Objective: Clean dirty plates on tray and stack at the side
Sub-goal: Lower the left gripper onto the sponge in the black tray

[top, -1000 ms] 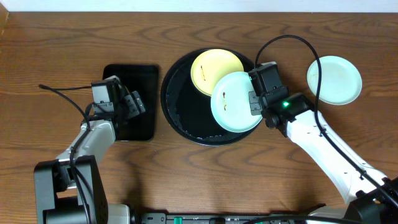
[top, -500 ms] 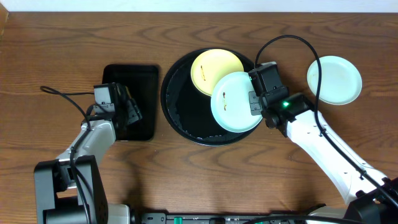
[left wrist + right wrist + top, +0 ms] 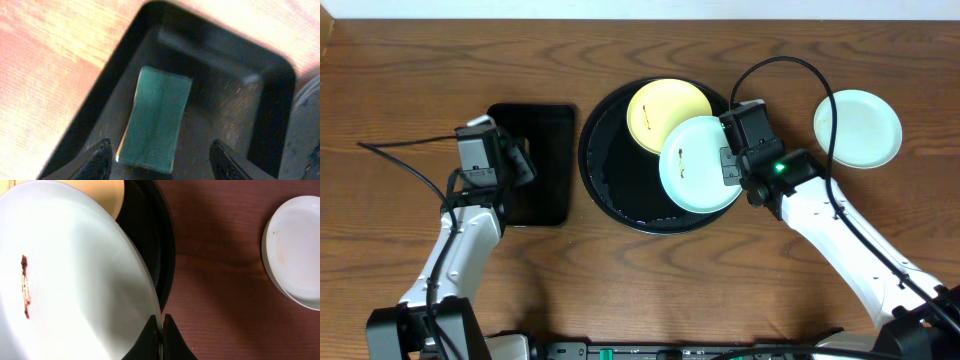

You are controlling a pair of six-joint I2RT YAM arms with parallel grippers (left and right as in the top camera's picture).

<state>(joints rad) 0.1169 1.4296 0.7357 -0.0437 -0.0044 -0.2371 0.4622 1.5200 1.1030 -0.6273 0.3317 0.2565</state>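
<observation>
**Left arm lines up on the sponge**

The left fingers [image 3: 523,165] have shifted across the small tray [image 3: 235,85] and narrowed slightly. They stand apart on either side of the green sponge [image 3: 157,120], not touching it. The right fingers [image 3: 161,330] have not moved, pinched shut on the rim of the smeared mint plate [image 3: 700,165] over the round tray [image 3: 620,200], beside the yellow plate [image 3: 660,110]. Wiping probably comes next. A third plate [image 3: 858,128] sits on the surface [image 3: 720,290]. No writing is readable.
</observation>
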